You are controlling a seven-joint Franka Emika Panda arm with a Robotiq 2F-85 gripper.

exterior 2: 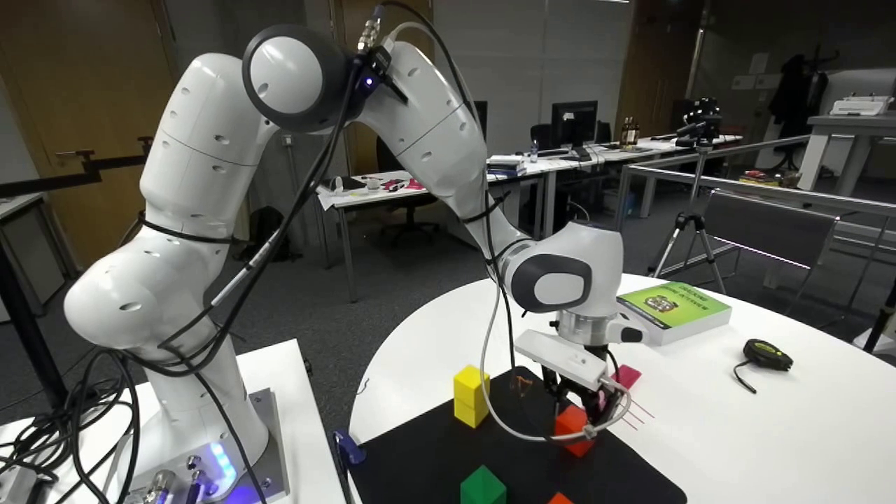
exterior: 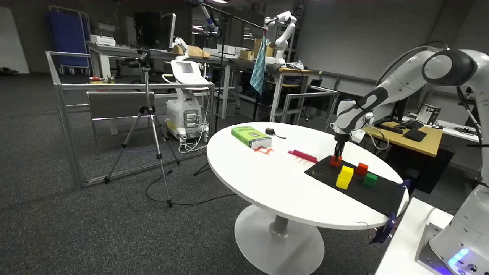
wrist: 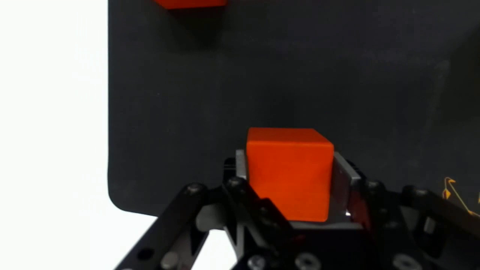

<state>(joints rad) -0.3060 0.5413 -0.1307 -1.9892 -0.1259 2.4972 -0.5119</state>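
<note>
Dark carpet (exterior: 95, 229) runs beneath a round white table (exterior: 248, 179), with a railing (exterior: 114, 87), a tripod (exterior: 147, 110) and a blue screen (exterior: 68, 38) beyond. A grey wall (exterior: 363, 38) backs the room, and a light (exterior: 219, 1) glows high up. In an exterior view stand a wooden door (exterior 2: 84, 105) and a desk (exterior 2: 542, 166) with a monitor (exterior 2: 574, 124).

Round white table (exterior: 259, 179)
In an exterior view, black mat (exterior: 376, 198) right, green book (exterior: 251, 137) left, tape measure (exterior: 269, 131) near the book, magenta strip (exterior: 303, 156) between book and mat.
</note>
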